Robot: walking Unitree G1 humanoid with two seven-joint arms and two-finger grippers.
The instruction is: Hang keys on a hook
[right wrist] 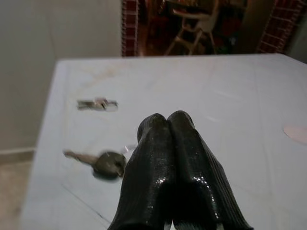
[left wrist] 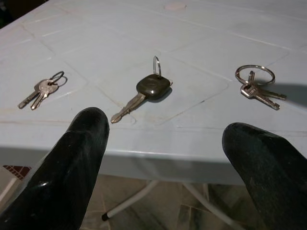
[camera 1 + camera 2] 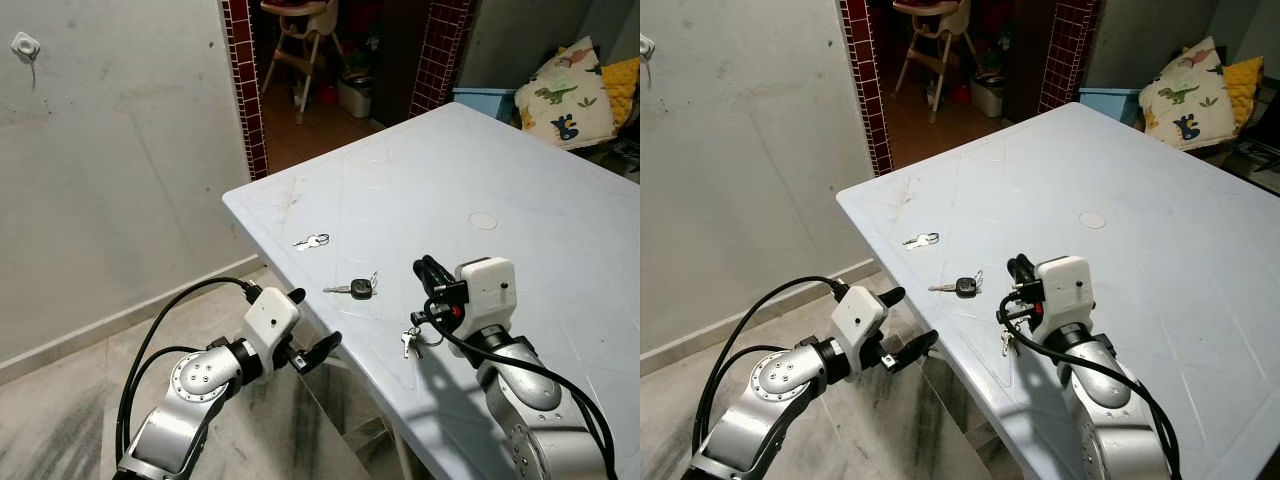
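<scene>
Hook (image 3: 24,46) up on the grey wall, far left, well away from the keys. Left gripper (image 3: 308,333) hovers off the white table's (image 3: 560,230) near edge, fingers spread wide, nothing between them. On the tabletop, from the left: a small pair of keys (image 3: 311,241), then a black-headed key (image 3: 356,290), then ringed keys (image 3: 412,340) just beneath the right gripper (image 3: 432,275), whose fingers are pressed together and empty. My read: pick one set, part those right fingers, pinch the ring rather than the flat blades, and lift cleanly before turning to the wall. No brand or lettering is legible anywhere.
</scene>
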